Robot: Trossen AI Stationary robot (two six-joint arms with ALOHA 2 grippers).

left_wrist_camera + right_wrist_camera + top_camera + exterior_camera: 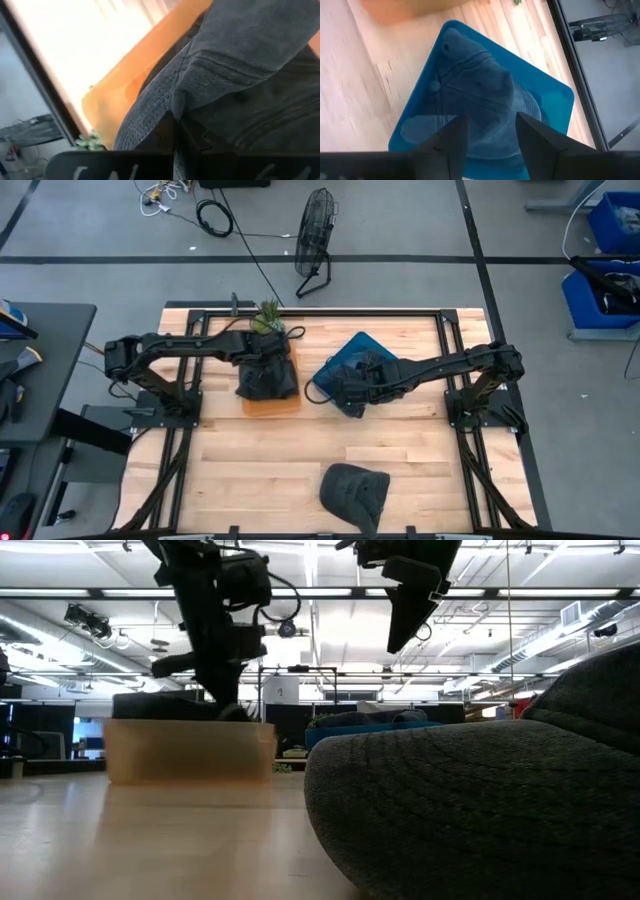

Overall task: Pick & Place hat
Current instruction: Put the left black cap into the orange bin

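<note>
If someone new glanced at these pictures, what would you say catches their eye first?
Probably the two coloured trays mid-table: an orange tray where the left pincer is down on a dark hat, and a blue tray holding a blue cap, with the right pincer open above it. A third grey hat lies alone at the near edge.

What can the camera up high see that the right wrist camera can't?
Only the high view shows a loose grey hat at the table's near edge, the left gripper down at a dark hat in the orange tray, and a floor fan.

Only the right wrist view shows the right gripper open.

Both show the blue hat on the blue tray.
</note>
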